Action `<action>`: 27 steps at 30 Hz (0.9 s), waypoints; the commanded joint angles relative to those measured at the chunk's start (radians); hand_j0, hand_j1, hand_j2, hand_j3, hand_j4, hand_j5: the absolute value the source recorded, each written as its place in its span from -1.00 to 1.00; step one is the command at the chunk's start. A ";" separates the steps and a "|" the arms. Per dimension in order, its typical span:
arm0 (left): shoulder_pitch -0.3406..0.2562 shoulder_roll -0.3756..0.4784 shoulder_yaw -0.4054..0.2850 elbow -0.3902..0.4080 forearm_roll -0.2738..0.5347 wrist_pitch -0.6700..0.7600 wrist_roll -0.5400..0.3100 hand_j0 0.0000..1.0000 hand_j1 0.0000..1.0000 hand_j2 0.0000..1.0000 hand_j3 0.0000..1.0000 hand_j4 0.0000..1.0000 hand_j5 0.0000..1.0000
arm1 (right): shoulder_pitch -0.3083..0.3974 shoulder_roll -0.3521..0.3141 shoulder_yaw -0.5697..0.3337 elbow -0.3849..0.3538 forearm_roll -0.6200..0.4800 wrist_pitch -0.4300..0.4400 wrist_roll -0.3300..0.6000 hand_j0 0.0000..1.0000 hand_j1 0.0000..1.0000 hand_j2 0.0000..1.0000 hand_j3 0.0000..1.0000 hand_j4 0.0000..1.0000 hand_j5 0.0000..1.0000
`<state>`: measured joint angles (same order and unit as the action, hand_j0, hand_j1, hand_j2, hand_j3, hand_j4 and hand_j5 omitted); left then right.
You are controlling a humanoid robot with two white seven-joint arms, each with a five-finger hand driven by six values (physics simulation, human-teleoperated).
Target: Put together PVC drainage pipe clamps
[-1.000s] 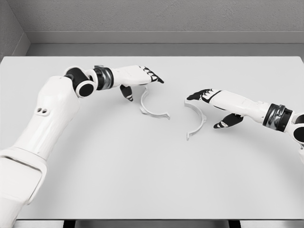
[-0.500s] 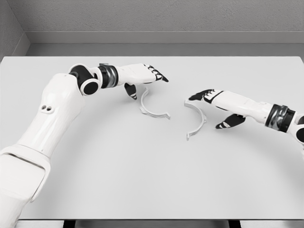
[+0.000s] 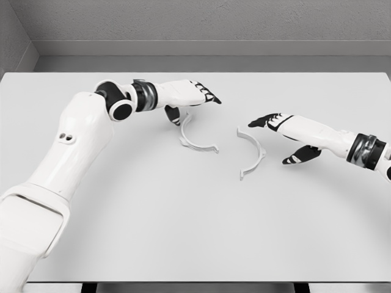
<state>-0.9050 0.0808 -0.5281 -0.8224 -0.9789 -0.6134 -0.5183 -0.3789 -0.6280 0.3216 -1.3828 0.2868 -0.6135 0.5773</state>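
Observation:
Two white half-ring clamp pieces lie flat on the white table (image 3: pixel 183 220), a little apart. The left clamp half (image 3: pixel 194 141) opens toward the right, and the right clamp half (image 3: pixel 255 154) opens toward the left. My left hand (image 3: pixel 197 97) hovers just above and behind the left half, its dark-tipped fingers stretched out and its thumb pointing down beside the piece. To the right of the right half hangs my right hand (image 3: pixel 278 131), fingers extended and thumb spread low. Neither hand holds anything.
A grey wall (image 3: pixel 208 27) rises behind the table's far edge. The table's near edge runs along the bottom of the picture.
My left hand has slid to the right, over the top of the left clamp half. My right hand has drawn back to the right, away from the right half. Both pieces lie still.

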 commanded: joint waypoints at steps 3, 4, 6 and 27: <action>0.000 -0.004 -0.006 0.014 0.003 0.003 0.001 1.00 1.00 1.00 1.00 1.00 1.00 | 0.000 -0.001 -0.001 -0.001 -0.006 0.003 -0.001 1.00 1.00 1.00 1.00 1.00 1.00; 0.000 -0.004 -0.007 0.017 0.002 0.003 0.003 1.00 1.00 1.00 1.00 1.00 1.00 | 0.000 -0.001 -0.001 -0.001 -0.006 0.003 0.001 1.00 1.00 1.00 1.00 1.00 1.00; 0.000 -0.004 -0.009 0.017 0.000 0.003 0.003 1.00 1.00 1.00 1.00 1.00 1.00 | 0.000 -0.001 -0.001 -0.001 -0.006 0.003 -0.001 1.00 1.00 1.00 1.00 1.00 1.00; -0.014 -0.019 -0.033 0.017 -0.038 0.003 0.053 1.00 1.00 1.00 1.00 1.00 1.00 | -0.002 0.001 -0.001 -0.001 -0.006 0.003 -0.001 1.00 1.00 1.00 1.00 1.00 1.00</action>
<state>-0.9204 0.0633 -0.5578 -0.8054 -1.0019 -0.6120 -0.4801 -0.3804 -0.6265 0.3209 -1.3834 0.2882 -0.6135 0.5774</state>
